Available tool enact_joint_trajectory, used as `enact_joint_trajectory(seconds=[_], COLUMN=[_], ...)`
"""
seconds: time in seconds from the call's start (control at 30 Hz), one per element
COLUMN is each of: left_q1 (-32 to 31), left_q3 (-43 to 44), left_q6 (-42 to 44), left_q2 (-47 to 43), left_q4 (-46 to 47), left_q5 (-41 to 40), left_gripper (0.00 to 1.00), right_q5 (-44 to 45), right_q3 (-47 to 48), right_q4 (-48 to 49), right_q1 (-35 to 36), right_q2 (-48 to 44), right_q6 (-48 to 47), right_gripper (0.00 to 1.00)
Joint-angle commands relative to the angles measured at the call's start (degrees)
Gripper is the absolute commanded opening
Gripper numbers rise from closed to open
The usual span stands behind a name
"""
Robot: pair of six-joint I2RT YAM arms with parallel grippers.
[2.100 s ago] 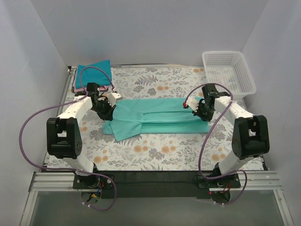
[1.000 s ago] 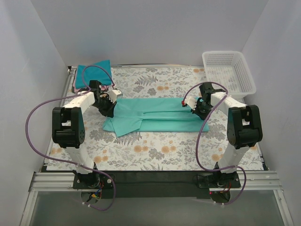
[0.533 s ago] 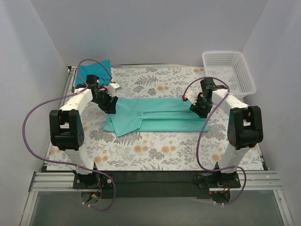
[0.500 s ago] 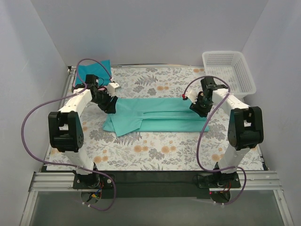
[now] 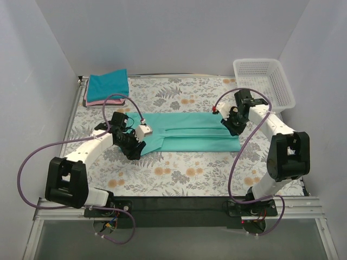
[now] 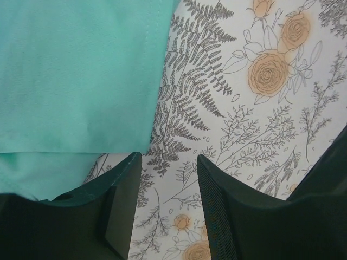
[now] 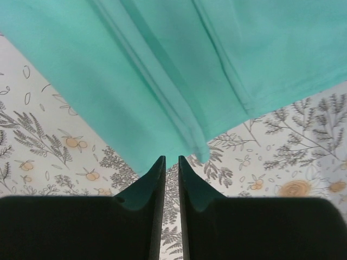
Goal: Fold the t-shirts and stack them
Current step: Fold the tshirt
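Note:
A sea-green t-shirt (image 5: 184,130) lies folded into a long band across the middle of the table. My left gripper (image 5: 136,149) hovers at its near left corner, open, with only floral cloth between the fingers; in the left wrist view the gripper (image 6: 169,162) sits just right of the t-shirt's (image 6: 76,70) edge. My right gripper (image 5: 230,123) is at the band's right end. In the right wrist view its (image 7: 172,162) jaws stand almost together with a thin empty gap, tips at the t-shirt's (image 7: 179,59) hem. A folded teal-blue t-shirt (image 5: 108,84) lies on a pink t-shirt (image 5: 92,102) at the back left.
A white mesh basket (image 5: 264,81) stands at the back right corner. The floral tablecloth (image 5: 184,173) covers the table, with grey walls on three sides. Purple cables loop beside both arms.
Both grippers let go of the sea-green t-shirt, which now lies flat. The left arm swung from the shirt's far left edge to its near left corner. The right jaws opened, then narrowed.

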Motion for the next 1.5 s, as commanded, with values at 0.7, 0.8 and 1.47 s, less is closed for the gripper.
enact_joint_trajectory(seconds=[0.7, 0.8, 1.47], left_q1=[-4.89, -4.45, 2.14], left_q3=[-3.24, 1.43, 33.52], left_q6=[-3.03, -2.68, -6.02], left_q2=[6.08, 6.25, 30.67], left_q4=[10.84, 5.84, 5.54], left_q5=[-10.08, -7.36, -5.77], left_gripper=[0.00, 0.00, 0.00], right_q5=[0.29, 0.46, -0.06], right_q3=[2.18, 2.88, 5.08], right_q4=[-2.05, -2.05, -1.88], right_q1=[-0.27, -0.27, -0.71], right_q2=[2.70, 2.79, 3.49], right_q6=[2.28, 2.20, 0.79], right_gripper=[0.18, 0.18, 0.31])
